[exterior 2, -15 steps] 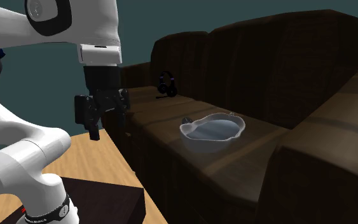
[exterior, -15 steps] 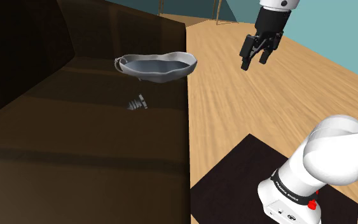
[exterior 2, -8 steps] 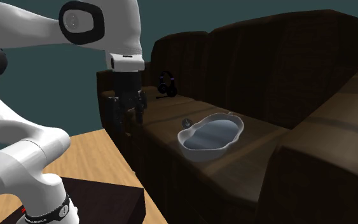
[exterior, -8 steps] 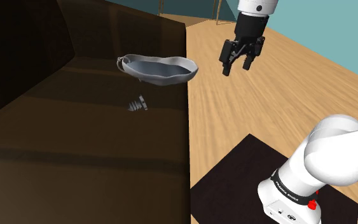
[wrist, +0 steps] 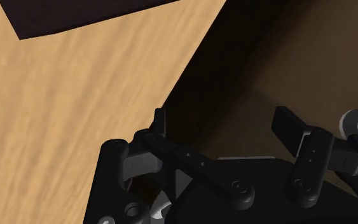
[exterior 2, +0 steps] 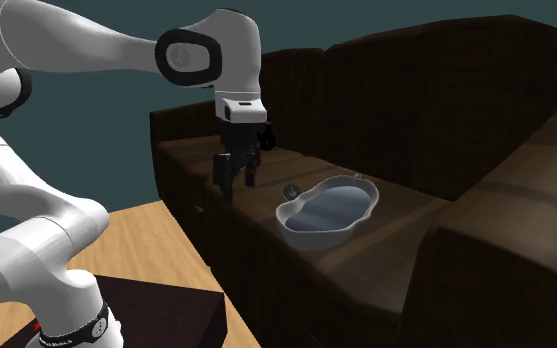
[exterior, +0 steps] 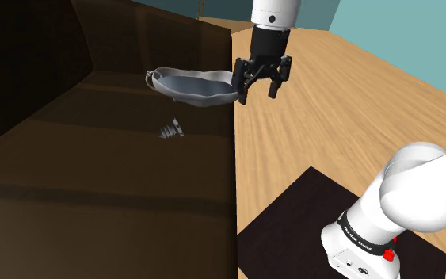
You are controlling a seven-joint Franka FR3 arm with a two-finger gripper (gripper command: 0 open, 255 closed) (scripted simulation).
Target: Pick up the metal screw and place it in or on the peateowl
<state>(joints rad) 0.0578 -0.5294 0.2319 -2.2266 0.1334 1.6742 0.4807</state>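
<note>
Shoulder view, L to R: a dark brown sofa point(exterior: 94, 182) takes the left half. The small grey screw point(exterior: 170, 128) lies on its seat, below and left of the gripper point(exterior: 258, 93), well apart from it, w/ nothing touching it. The grey wavy-rimmed bowl point(exterior: 193, 83) sits on the seat just left of the gripper. From this angle one finger overlaps its rim, and contact can't be told. The gripper hangs fingers-down at the sofa's front edge, released, w/ nothing btw the fingers. Right of it is wood floor point(exterior: 332, 119). Below and right is the black stand point(exterior: 292, 230) w/ the white arm point(exterior: 407, 190) on it.

2nd ext. view: the gripper point(exterior 2: 236, 185) is over the seat's front edge. The screw point(exterior 2: 290, 190) is to its right, then the bowl point(exterior 2: 327, 210), both clear of it.

Wrist view: the fingers point(wrist: 295, 130) stand apart, w/ the sofa edge and floor point(wrist: 75, 114) beyond them.
</note>
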